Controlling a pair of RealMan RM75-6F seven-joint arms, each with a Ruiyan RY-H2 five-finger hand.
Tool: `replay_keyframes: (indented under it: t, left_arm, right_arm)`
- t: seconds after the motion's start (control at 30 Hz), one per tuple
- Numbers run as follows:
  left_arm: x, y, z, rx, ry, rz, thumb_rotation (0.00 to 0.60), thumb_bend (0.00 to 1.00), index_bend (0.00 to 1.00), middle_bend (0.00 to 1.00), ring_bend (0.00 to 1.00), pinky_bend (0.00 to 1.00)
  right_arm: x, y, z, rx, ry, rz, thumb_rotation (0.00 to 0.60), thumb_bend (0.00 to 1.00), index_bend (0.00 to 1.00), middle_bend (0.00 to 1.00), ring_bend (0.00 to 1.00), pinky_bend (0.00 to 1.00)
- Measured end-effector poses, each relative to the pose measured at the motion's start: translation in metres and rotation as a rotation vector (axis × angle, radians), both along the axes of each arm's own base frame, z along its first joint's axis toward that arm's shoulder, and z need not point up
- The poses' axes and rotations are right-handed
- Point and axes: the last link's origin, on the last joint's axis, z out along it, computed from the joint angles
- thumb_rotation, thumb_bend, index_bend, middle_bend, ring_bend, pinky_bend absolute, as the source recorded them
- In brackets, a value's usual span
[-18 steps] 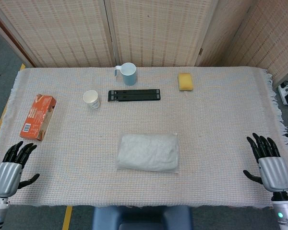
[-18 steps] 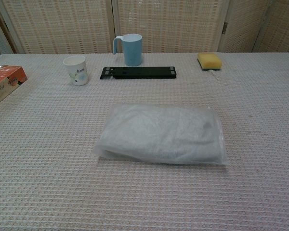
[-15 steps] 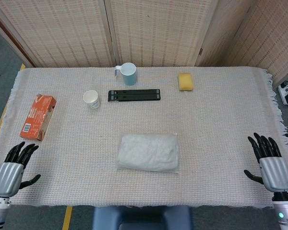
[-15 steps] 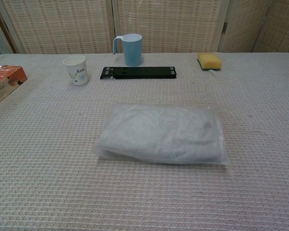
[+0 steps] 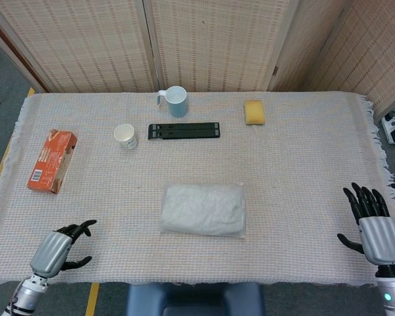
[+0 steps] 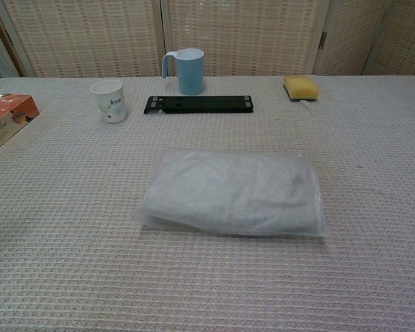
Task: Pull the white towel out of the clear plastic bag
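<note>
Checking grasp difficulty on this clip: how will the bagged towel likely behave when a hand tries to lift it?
The clear plastic bag looks smooth and glossy, so fingers may slip on it. The white towel inside is folded soft cloth, so the bundle probably sags rather than lifting flat. It lies low and flat, so it is unlikely to roll.

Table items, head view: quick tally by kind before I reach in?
Cups: 2, blue mug and paper cup
Bagged towel: 1
Orange box: 1
Yellow sponge: 1
Black stand: 1
Total: 6
</note>
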Motion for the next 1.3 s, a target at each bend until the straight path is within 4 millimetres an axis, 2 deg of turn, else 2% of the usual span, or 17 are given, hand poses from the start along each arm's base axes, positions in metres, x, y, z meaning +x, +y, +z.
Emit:
replay_keyframes:
  t: [0.1,0.17,0.23,0.43,0.67,0.83,1.07,1.3]
  left_arm:
    - [0.012,0.001,-0.024,-0.026,-0.057,-0.030,0.600,0.19,0.39,0.96,0.87,0.91]
    - [0.021,0.004,-0.039,-0.029,-0.076,-0.056,0.600,0.20,0.42,1.00,0.96,0.98]
    - [0.030,0.009,-0.052,-0.033,-0.082,-0.081,0.600,0.21,0.44,1.00,1.00,1.00]
    - [0.049,0.027,-0.083,-0.059,-0.083,-0.088,0.600,0.28,0.49,1.00,1.00,1.00]
    - [0.070,0.052,-0.102,-0.008,-0.077,-0.067,0.600,0.40,0.51,1.00,1.00,1.00]
    - [0.081,0.058,-0.110,0.003,-0.070,-0.065,0.600,0.34,0.51,1.00,1.00,1.00]
    - [0.093,0.057,-0.120,-0.008,-0.046,-0.075,0.600,0.24,0.48,1.00,1.00,1.00]
    - [0.106,0.064,-0.130,0.027,-0.043,-0.075,0.600,0.24,0.49,1.00,1.00,1.00]
  right_arm:
    - [0.001,-0.002,-0.006,0.011,0.012,0.003,0.600,0.03,0.00,0.00,0.00,0.00]
    - [0.001,-0.003,-0.009,0.021,0.021,0.000,0.600,0.03,0.00,0.00,0.00,0.00]
    - [0.001,-0.004,-0.012,0.024,0.029,-0.004,0.600,0.03,0.00,0.00,0.00,0.00]
    - [-0.001,-0.006,-0.015,0.022,0.050,-0.017,0.600,0.03,0.00,0.00,0.00,0.00]
    - [-0.002,-0.007,-0.017,0.029,0.060,-0.029,0.600,0.03,0.00,0.00,0.00,0.00]
    - [-0.002,-0.008,-0.019,0.035,0.066,-0.034,0.600,0.03,0.00,0.00,0.00,0.00]
    - [-0.002,-0.009,-0.019,0.037,0.067,-0.036,0.600,0.03,0.00,0.00,0.00,0.00]
    - [-0.002,-0.008,-0.018,0.042,0.065,-0.035,0.600,0.03,0.00,0.00,0.00,0.00]
